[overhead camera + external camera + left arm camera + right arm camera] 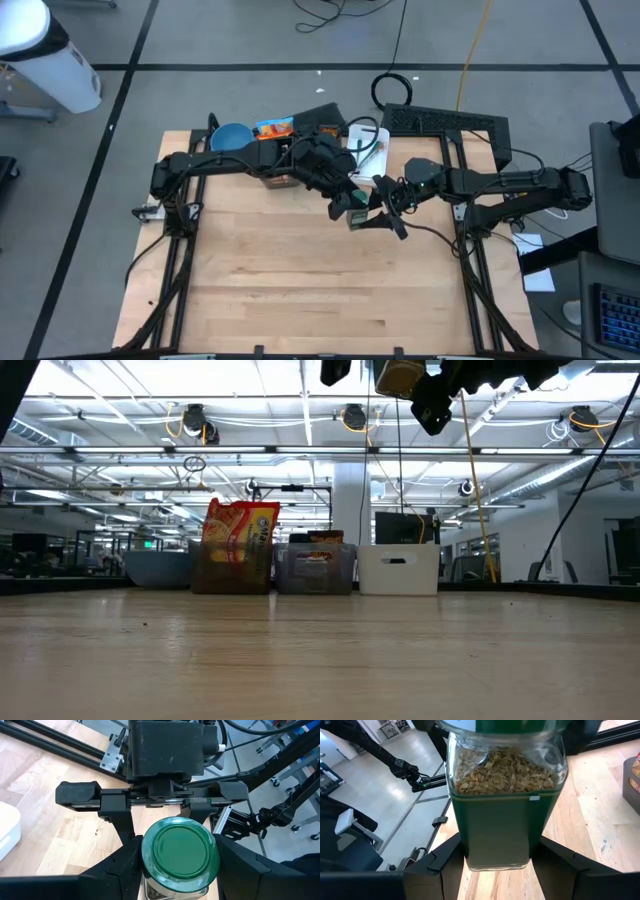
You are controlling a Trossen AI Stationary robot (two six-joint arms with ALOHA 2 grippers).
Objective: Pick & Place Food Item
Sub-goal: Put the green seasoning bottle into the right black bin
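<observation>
Well, big wooden table down below, with a snack bag, a clear box and a white bin lined up along the far edge. Both arms reaching in over the middle, meeting high above the wood. Right gripper partway open and clamped on the lower, green-labelled half of the jar, one finger each side, holding it in mid-air. Left gripper at the jar's top end, fingers snug alongside the green lid (can't tell if pressing or just beside). Pale flakes inside, packed up under the lid.
</observation>
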